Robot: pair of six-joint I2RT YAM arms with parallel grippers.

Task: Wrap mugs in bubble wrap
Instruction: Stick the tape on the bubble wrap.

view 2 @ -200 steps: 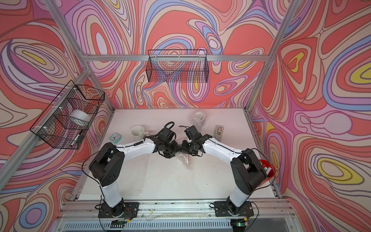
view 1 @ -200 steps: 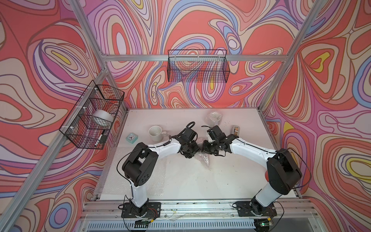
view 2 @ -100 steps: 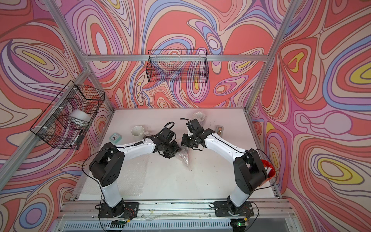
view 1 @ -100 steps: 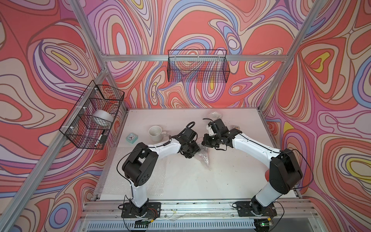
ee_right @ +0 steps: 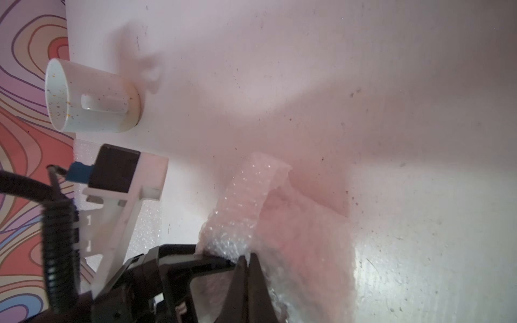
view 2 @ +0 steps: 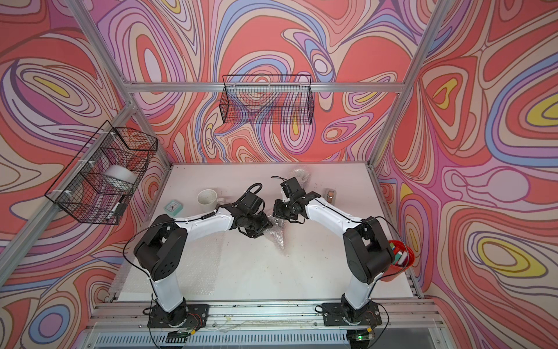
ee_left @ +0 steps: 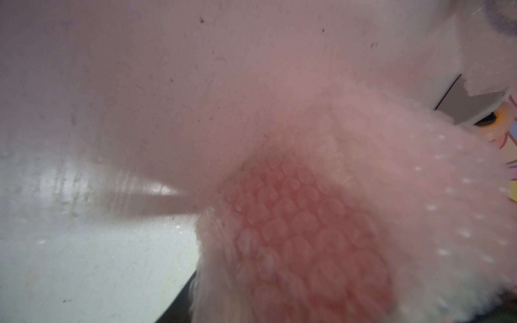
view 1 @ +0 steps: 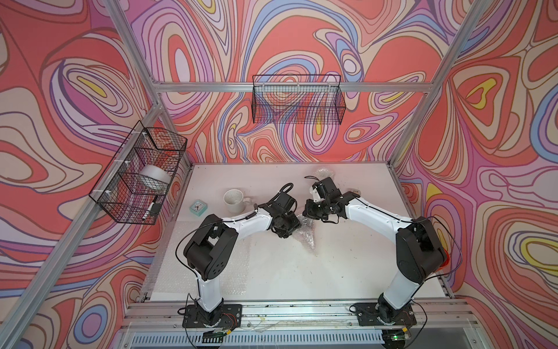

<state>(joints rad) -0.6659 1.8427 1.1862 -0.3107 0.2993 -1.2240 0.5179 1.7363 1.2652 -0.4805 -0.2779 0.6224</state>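
The job looks about midway. The left claw (view 1: 289, 230) sits clamped, jaws part-spread, on wrap (view 1: 306, 237) bunched round what is most likely the red mug (ee_left: 293, 223), which shows only as a red tint through the bubbles. A loose tail of that wrap trails from the claw toward the arm bases, so this mug seems covered but not yet tidied. Just across from it, the right claw (view 1: 305, 218) has its fingers pressed together at the wrap's edge. Whether it pinches any film I cannot tell. Beyond the right claw, well apart, lies a crumpled bundle (view 1: 324, 172), probably a mug already wrapped, though its contents are hidden. Out past the left claw's far side stands the white mug (view 1: 234, 200), bare and upright. A flat sheet (view 1: 193, 260) lies back by the left arm's base, seemingly waiting for it. Since a second ago the right claw has drawn back from the left claw, widening the gap between them. The left claw, its wrap and the white mug have not moved.
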